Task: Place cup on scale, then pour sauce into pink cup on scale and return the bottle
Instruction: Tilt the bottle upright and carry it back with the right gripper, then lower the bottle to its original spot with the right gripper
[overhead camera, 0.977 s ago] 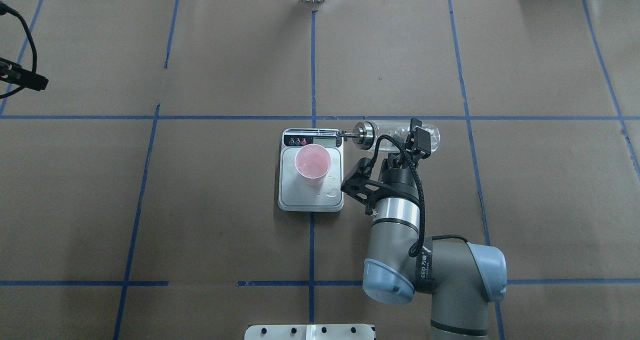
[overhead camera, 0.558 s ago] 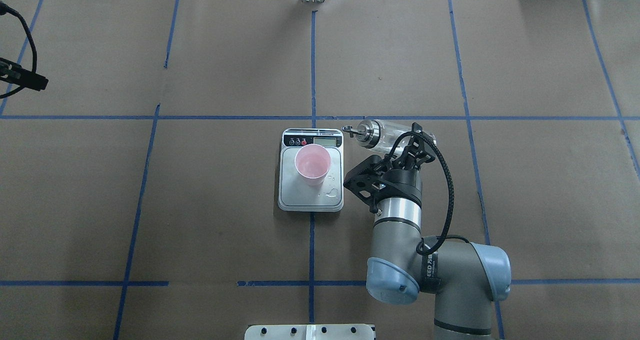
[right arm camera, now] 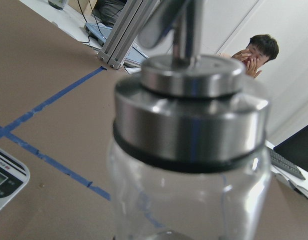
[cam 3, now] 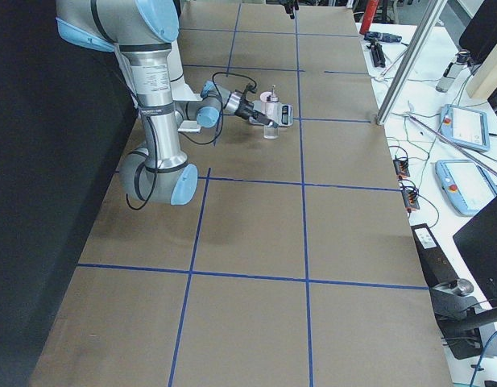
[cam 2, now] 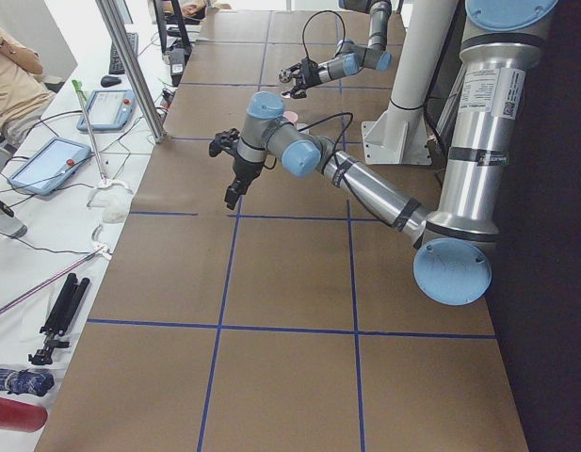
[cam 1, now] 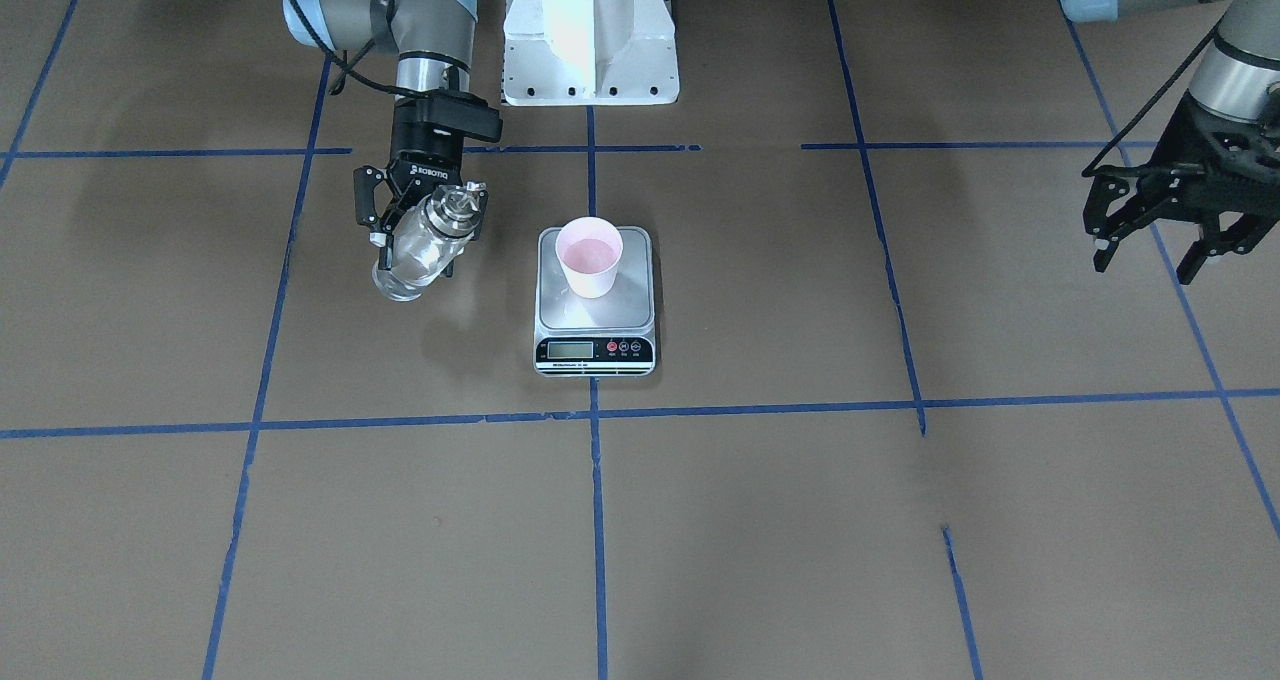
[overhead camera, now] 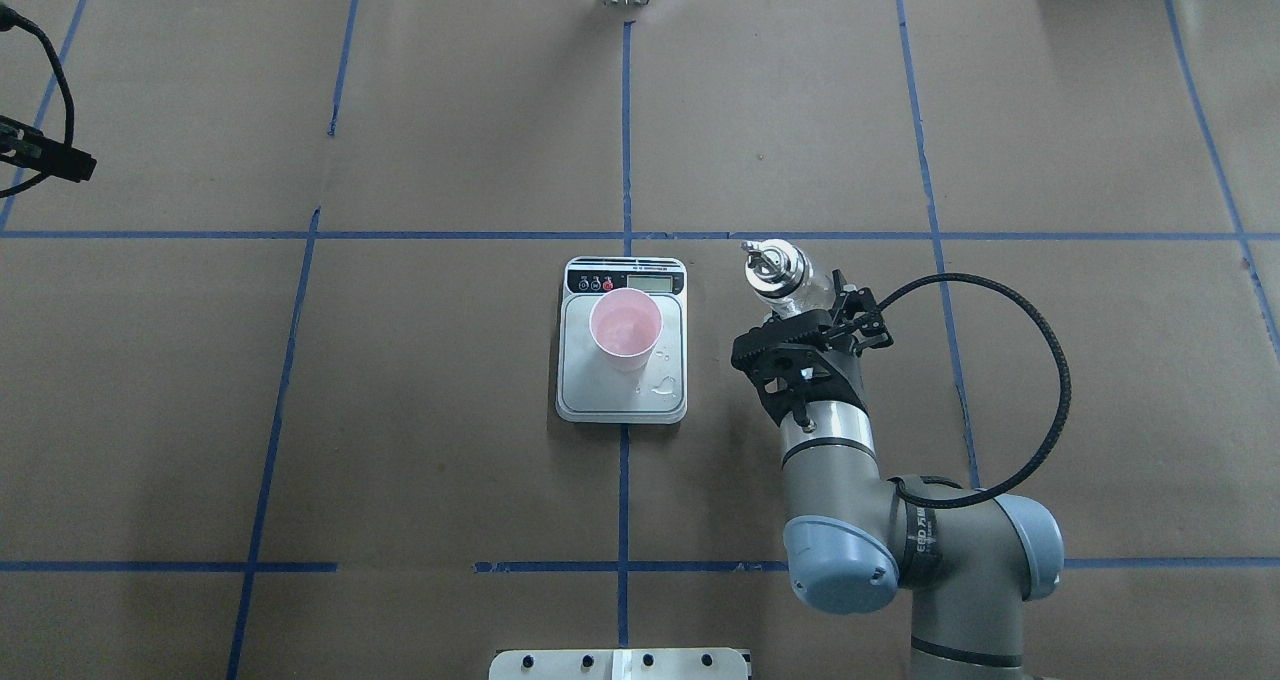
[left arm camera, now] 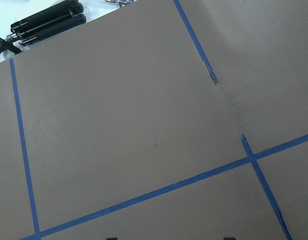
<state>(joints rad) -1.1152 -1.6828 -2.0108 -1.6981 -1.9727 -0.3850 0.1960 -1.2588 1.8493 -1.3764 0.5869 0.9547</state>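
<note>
The pink cup (overhead camera: 625,328) stands upright on the scale (overhead camera: 620,392), and also shows in the front view (cam 1: 589,255) on the scale (cam 1: 596,318). A few drops lie on the platform beside it. My right gripper (overhead camera: 808,302) is shut on the clear glass bottle (overhead camera: 777,267), held above the table right of the scale, tilted, with its silver cap and spout uppermost. The front view shows gripper (cam 1: 425,228) and bottle (cam 1: 408,262). The cap fills the right wrist view (right arm camera: 191,125). My left gripper (cam 1: 1160,240) is open and empty, far off to the side.
The table is covered in brown paper with blue tape lines. The robot's white base (cam 1: 590,40) stands on the near side of the scale. A person (right arm camera: 253,52) sits beyond the far edge. Tablets and cables (cam 2: 45,165) lie on the side bench.
The bottle has swung from lying level with its spout by the scale to a slant with its cap raised. My right gripper has turned with it, staying beside the scale. Cup and scale have not moved.
</note>
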